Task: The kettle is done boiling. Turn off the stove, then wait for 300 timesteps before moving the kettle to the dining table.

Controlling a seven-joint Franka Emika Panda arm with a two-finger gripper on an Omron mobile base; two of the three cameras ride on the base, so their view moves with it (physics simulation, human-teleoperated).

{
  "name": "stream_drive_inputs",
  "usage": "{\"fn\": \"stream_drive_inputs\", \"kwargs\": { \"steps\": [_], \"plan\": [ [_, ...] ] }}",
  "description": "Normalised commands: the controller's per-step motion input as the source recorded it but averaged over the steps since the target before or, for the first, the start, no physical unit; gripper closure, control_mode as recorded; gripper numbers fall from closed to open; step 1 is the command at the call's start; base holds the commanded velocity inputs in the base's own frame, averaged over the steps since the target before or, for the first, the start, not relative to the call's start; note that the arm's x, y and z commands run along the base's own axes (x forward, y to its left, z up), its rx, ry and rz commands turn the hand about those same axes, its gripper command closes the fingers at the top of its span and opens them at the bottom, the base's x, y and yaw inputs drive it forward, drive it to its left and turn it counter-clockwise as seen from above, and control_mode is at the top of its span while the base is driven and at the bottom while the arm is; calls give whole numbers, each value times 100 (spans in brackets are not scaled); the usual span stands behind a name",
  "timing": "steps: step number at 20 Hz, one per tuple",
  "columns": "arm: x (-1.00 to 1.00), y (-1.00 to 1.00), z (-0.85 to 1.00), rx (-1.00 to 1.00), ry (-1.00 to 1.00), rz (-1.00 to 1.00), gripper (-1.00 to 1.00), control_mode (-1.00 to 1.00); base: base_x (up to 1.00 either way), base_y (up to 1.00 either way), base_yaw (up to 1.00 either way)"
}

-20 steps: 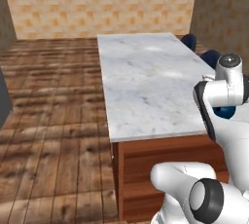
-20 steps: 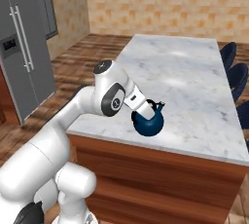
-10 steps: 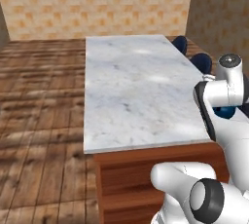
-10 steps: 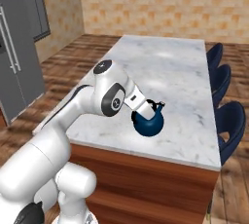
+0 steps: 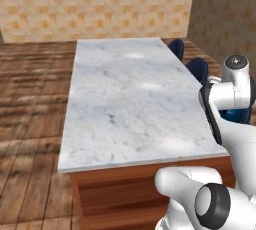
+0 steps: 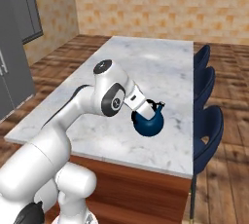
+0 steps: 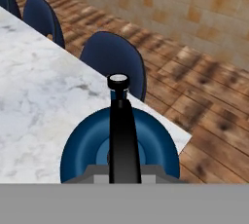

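The small dark-blue kettle [image 6: 148, 123] hangs from my gripper [image 6: 153, 105], which is shut on its thin black arched handle [image 7: 121, 130]. It is held over the white-grey marble top of the dining table [image 6: 160, 65], near the long edge where the stools stand. In the hand view the kettle's round body [image 7: 85, 147] sits just below the hand, over the table's corner [image 7: 34, 96]; whether it touches the marble cannot be told. In the left base view the long table [image 5: 125, 99] lies ahead and my arm rises at its right. The stove is out of view.
Three dark-blue stools [image 6: 208, 121] line the table's right side, all three also visible past its long edge in the hand view. A grey fridge [image 6: 12, 57] stands at left. Wooden floor surrounds the table.
Both base views have shifted, so the base has driven: the table now lies more centred and closer. The arm's pose and its hold on the kettle look the same.
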Motion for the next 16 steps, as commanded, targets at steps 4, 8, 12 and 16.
{"fn": "stream_drive_inputs", "kwargs": {
  "steps": [4, 8, 12, 16],
  "plan": [
    [0, 0, 0, 0, 0, 0, 100, 100, 47, -31, 1],
    [0, 0, 0, 0, 0, 0, 100, 100, 26, 0, 0],
    [0, 0, 0, 0, 0, 0, 100, 100, 1, 0, 0],
    [10, 0, -5, 0, 0, 0, 100, -100, 0, 0, 0]
  ]
}}
